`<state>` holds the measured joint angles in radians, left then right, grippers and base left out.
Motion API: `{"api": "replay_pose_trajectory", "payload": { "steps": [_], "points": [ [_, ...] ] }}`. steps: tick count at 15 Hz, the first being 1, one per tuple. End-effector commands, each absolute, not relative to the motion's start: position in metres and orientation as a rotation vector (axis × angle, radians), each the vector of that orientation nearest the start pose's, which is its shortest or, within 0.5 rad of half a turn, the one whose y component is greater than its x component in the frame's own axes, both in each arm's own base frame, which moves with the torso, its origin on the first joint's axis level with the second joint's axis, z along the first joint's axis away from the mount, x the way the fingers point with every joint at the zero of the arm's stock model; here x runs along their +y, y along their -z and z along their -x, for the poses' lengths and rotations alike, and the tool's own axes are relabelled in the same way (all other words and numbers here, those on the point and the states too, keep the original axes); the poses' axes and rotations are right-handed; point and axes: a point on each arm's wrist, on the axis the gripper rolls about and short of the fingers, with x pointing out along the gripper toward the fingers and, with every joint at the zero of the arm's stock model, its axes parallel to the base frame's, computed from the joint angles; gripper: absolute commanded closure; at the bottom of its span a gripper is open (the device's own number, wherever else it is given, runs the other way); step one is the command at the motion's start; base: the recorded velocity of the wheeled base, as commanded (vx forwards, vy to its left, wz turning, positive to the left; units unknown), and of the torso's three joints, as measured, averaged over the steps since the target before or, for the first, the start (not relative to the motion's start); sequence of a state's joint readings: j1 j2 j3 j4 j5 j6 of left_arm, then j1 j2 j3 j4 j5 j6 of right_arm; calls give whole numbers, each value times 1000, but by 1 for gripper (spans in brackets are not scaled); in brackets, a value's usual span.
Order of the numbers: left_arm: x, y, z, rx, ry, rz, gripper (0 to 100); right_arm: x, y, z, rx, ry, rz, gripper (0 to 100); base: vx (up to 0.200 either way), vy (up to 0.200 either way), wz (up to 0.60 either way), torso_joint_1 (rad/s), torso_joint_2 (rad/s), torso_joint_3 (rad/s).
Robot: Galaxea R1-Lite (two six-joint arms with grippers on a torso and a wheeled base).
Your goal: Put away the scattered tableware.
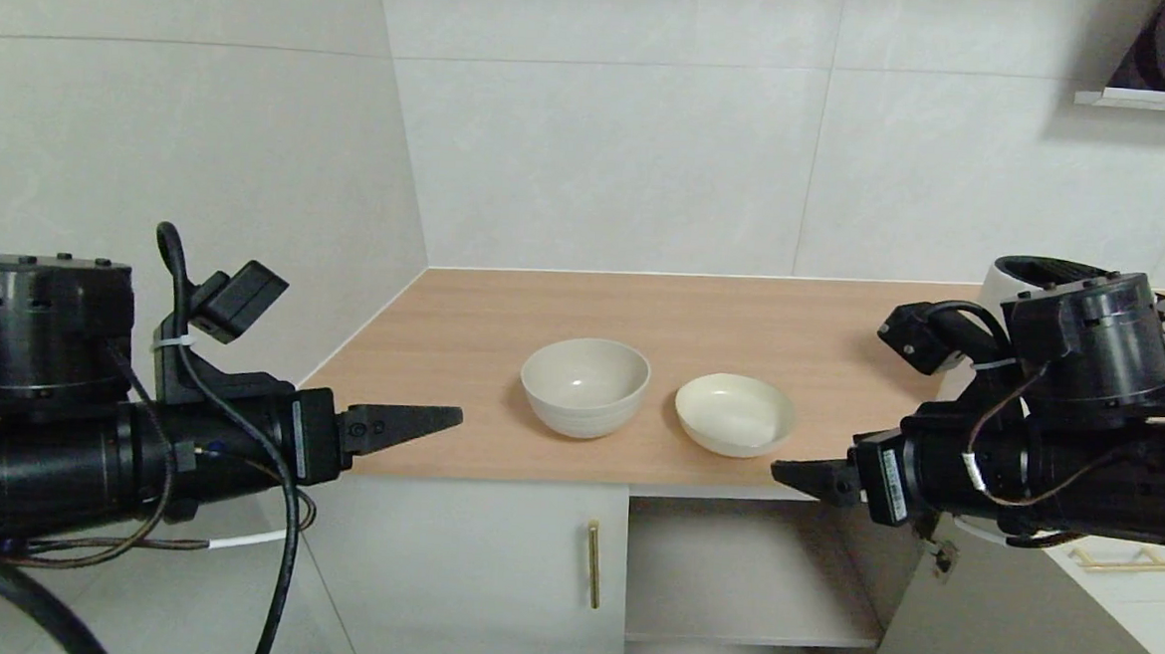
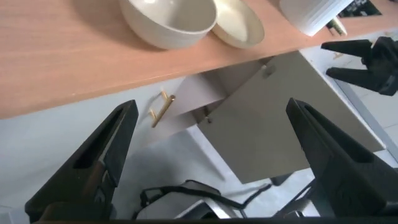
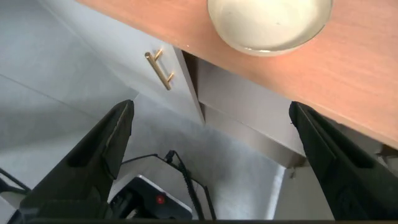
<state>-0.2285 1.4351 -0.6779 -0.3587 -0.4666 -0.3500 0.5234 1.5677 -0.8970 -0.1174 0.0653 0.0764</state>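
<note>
You have two bowls on one wooden counter [image 1: 463,331]: one deep bowl [image 1: 584,385] and one flat bowl [image 1: 735,413] at its 3 o'clock. You have two cupboard doors: one shut door [image 1: 489,581] and one open door [image 1: 965,636]. You have one white pot [image 1: 1001,289] too.

white appliance [image 1: 1029,276]: half behind right arm [image 1: 1034,470] | shallow bowl [image 3: 267,25]: rim fully visible | deep bowl [image 2: 171,25]: rim fully visible

On countertop [image 2: 62,56], deep bowl [image 2: 171,22] beside shallow bowl [image 2: 239,25]

Slim gap between deep bowl [image 1: 584,387] and shallow dish [image 1: 735,413] (open door [image 1: 976,627] below)
</note>
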Motion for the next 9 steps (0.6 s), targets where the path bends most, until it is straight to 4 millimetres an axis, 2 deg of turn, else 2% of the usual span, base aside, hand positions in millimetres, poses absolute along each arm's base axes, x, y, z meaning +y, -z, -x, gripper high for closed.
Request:
{"api": "replay_pose_trajectory", "payload": {
  "steps": [1,4,6,9],
  "points": [
    [-64,-195,-231,516,609,380,0,136,-193,-238,570,-544,64,0,0,0,0,66,-119,-80],
    [-68,-227,-250,426,621,369,0,137,-200,-263,495,-502,38,0,0,0,0,12,-22,-14],
    [-70,-235,-258,447,617,370,0,140,-204,-279,500,-477,0,0,0,0,0,0,0,0],
    [-81,-221,-271,549,603,388,0,150,-215,-299,551,-389,-152,0,0,0,0,0,0,0]
  ]
}}
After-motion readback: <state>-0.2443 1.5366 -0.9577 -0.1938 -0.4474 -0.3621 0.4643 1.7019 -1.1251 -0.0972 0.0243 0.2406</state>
